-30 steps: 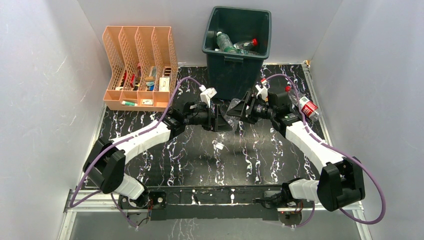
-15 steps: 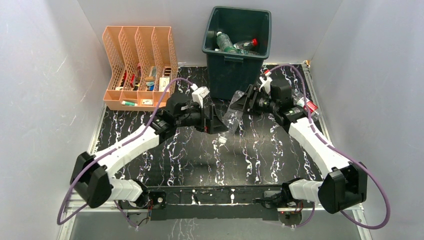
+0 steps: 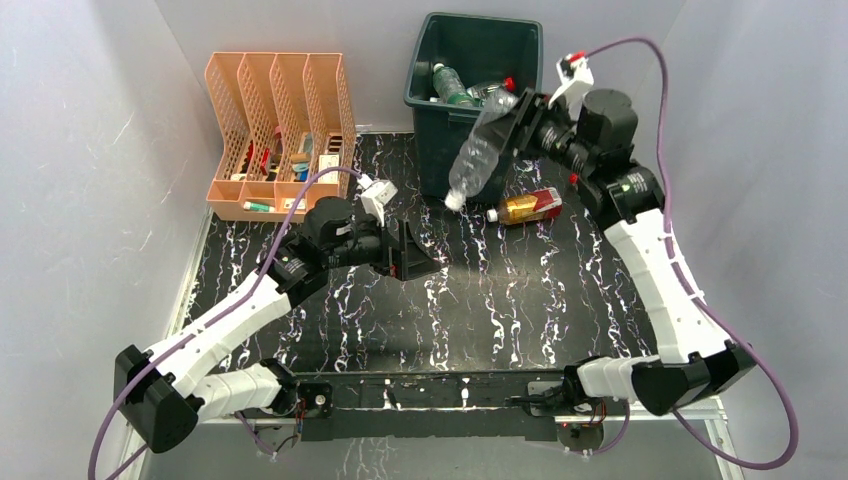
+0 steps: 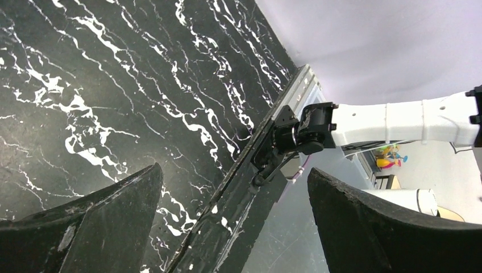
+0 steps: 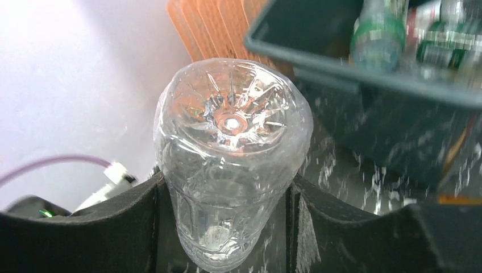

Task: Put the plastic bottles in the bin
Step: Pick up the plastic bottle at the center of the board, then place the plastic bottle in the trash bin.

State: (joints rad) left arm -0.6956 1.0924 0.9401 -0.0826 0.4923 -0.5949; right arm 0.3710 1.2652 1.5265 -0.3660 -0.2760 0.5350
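Observation:
A clear plastic bottle [image 3: 478, 152] hangs tilted in front of the bin [image 3: 432, 97], white cap end down, base up. My right gripper [image 3: 514, 118] is shut on it. The right wrist view shows the clear bottle's [image 5: 233, 148] ribbed base pointing at the camera, squeezed between both fingers [image 5: 113, 227] of my right gripper [image 5: 224, 190]. Green- and red-labelled bottles [image 3: 452, 86] [image 5: 378, 34] lie inside the dark green bin [image 5: 318, 65]. An orange bottle [image 3: 528, 205] lies on the table beside the bin. My left gripper [image 3: 408, 256] [image 4: 233, 190] is open and holds nothing, high over the table's middle.
A peach slotted organizer [image 3: 278, 135] with small items stands at the back left, and its edge [image 5: 210, 23] shows in the right wrist view. The table is black marble-patterned [image 3: 470, 310]. White walls close in on both sides. The left wrist view shows the right arm's base [image 4: 392, 122] at the table's near rail.
My right arm has lifted the clear bottle from the table's middle up to the bin's front. My left gripper has opened and drawn back left. The orange bottle has come into view.

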